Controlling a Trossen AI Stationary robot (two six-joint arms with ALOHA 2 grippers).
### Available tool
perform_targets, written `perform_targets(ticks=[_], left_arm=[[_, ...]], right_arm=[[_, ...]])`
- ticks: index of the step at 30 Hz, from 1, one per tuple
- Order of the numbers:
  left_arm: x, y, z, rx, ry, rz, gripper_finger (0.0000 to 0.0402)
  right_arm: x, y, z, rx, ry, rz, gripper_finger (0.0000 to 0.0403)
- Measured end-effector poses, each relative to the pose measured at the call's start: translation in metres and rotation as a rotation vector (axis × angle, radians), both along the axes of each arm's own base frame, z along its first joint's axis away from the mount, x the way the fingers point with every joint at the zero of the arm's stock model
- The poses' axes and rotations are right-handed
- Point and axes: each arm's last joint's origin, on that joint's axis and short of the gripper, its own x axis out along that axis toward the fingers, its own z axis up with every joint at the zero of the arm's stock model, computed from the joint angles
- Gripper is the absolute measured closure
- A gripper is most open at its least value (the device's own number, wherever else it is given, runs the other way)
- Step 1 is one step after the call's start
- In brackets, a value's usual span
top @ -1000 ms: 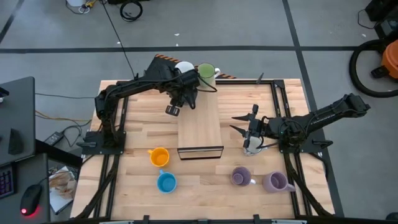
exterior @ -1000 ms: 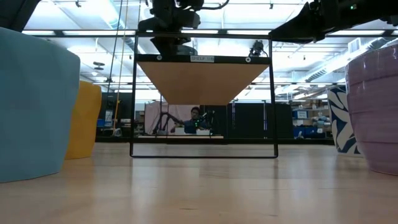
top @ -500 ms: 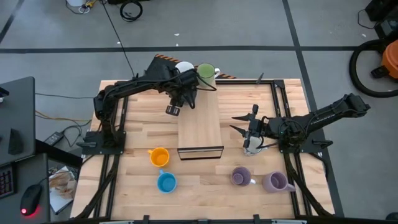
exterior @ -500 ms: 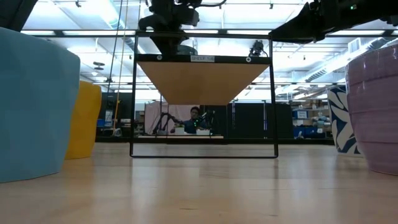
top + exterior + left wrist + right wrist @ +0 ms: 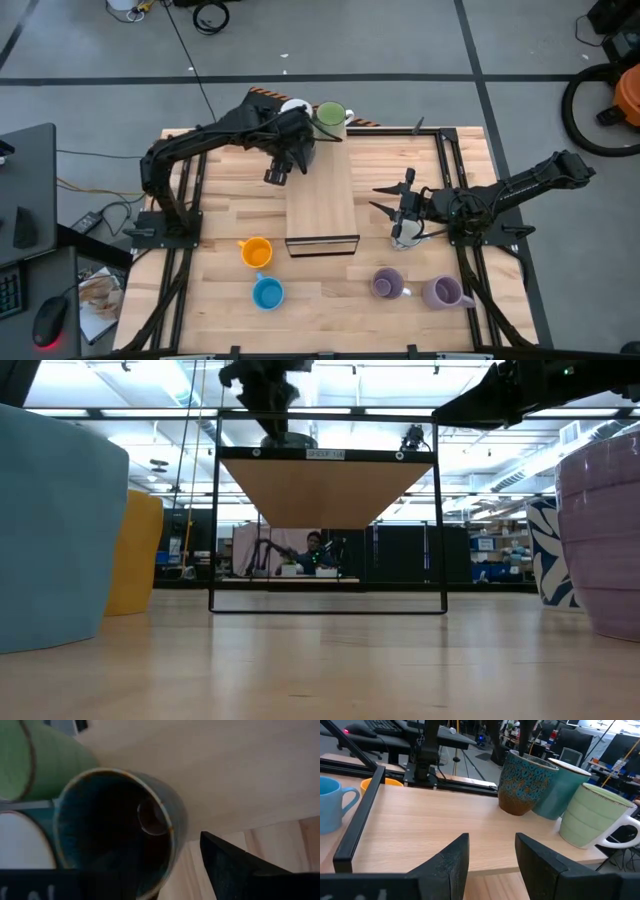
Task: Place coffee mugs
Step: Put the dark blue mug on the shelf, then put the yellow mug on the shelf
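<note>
A wooden shelf on a black frame [image 5: 322, 205] stands mid-table. At its far end stand three mugs: one white inside [image 5: 295, 107], a green one [image 5: 330, 115] and a speckled blue and brown one [image 5: 521, 787]. My left gripper [image 5: 297, 143] hovers open just above the speckled mug [image 5: 115, 830]; one finger [image 5: 235, 865] stands beside its wall, apart from it. My right gripper [image 5: 382, 198] is open and level at the shelf's right side, above a white patterned mug [image 5: 404, 235]. Orange [image 5: 256, 251], blue [image 5: 267, 293] and two light purple mugs [image 5: 387, 284] [image 5: 441, 292] stand on the near table.
The shelf's near half [image 5: 322, 215] is bare wood. Black rails [image 5: 448, 175] frame the table's sides. In the low view the blue mug [image 5: 55, 530] and a purple mug [image 5: 605, 530] loom at the near edge. A person sits far behind the table [image 5: 315, 550].
My left gripper has risen a little, and its elbow has swung left. The speckled mug stays standing on the shelf. My right arm has kept still.
</note>
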Motion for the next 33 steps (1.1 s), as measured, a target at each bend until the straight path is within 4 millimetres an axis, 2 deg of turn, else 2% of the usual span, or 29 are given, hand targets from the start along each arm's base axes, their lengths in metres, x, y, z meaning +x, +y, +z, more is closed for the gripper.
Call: perform_targets(ticks=[8, 14, 21, 27, 33], left_arm=[[-0.015, -0.022, 0.032, 0.038, -0.163, -0.012, 0.0202], [-0.028, -0.046, 0.042, -0.184, -0.254, 0.038, 0.0209], [-0.06, -0.067, 0.019, -0.285, -0.282, 0.09, 0.0234], [-0.089, -0.109, -0.008, -0.406, -0.349, 0.103, 0.0241], [-0.102, -0.155, -0.056, -0.493, -0.211, 0.189, 0.0242]], right_arm=[[0.0, 0.0, 0.0, -0.001, 0.001, 0.0, 0.0237], [0.0, 0.0, 0.0, 0.001, 0.001, 0.0, 0.0237], [0.0, 0.0, -0.001, 0.013, 0.008, -0.001, 0.0237], [0.0, 0.0, -0.001, 0.014, 0.007, -0.001, 0.0237], [0.0, 0.0, -0.001, 0.014, 0.005, -0.001, 0.0237]])
